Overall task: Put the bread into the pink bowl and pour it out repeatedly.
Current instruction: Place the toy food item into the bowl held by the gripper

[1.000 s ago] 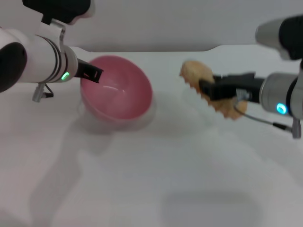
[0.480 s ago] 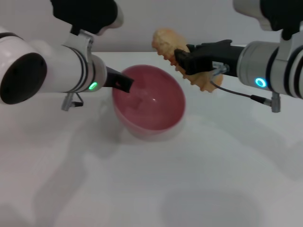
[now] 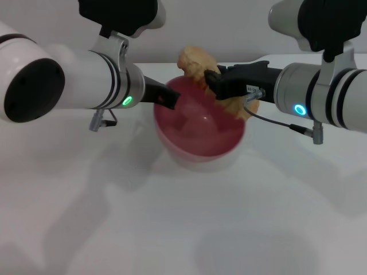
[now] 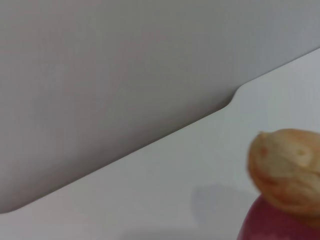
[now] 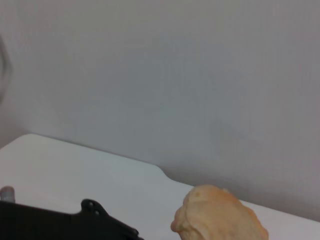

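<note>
Bread (image 3: 195, 62) now over bowl (image 3: 200, 137) (one each)

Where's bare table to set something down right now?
Free: the near table in front of the pink bowl, and the strip beside it under each arm. Crowded: at the bowl, left gripper on its rim, right gripper holding the bread over it.

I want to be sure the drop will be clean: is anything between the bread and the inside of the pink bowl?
Nothing visible is. The right gripper holds the bread over the far rim of the pink bowl, whose hollow looks open. The left gripper grips the bowl's left rim, off to the side of the bread.
</note>
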You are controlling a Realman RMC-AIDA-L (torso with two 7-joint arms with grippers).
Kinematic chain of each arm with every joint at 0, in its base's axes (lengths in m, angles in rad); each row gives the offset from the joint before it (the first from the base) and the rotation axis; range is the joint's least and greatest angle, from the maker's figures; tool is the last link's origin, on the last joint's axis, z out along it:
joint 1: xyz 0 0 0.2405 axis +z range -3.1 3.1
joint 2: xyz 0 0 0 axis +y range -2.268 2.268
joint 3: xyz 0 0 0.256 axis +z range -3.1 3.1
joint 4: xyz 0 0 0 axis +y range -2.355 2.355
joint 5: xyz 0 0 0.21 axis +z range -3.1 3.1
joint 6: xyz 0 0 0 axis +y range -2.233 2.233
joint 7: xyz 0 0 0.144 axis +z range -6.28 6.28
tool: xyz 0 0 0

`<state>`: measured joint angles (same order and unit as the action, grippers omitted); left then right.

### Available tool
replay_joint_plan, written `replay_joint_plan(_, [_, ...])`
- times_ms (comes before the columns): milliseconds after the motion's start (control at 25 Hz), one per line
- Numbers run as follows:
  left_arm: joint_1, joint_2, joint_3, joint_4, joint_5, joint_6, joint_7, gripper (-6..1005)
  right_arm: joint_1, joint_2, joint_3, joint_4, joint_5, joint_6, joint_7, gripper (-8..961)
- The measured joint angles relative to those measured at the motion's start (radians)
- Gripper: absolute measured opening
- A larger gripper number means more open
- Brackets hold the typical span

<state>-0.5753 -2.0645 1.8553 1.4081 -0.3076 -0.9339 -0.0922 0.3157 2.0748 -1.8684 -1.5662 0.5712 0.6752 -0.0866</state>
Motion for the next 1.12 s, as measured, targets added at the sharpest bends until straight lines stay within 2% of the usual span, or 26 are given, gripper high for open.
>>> replay_joint_plan(280, [-0.001,0.002,-0.004,-0.004,-0.083,0.032,0.057,52,0.022,0.000,-0.012,0.073,0.043,-0.074,-0.043,156])
replay_joint_plan(480, [-0.002,0.000,0.000,-0.002,-0.086,0.032,0.058,52,0.026,-0.001,-0.014,0.070,0.047,-0.072,-0.044,351])
replay_joint_plan(920, [0.007,0.003,-0.032,-0.009,-0.076,0.062,0.059,52,-0.024,0.001,-0.048,-0.012,0.050,-0.030,-0.044,468])
replay_joint_plan(1120, [0.009,0.004,-0.047,-0.017,-0.062,0.062,0.078,52,-0.058,-0.002,-0.051,-0.076,0.043,-0.013,-0.055,585])
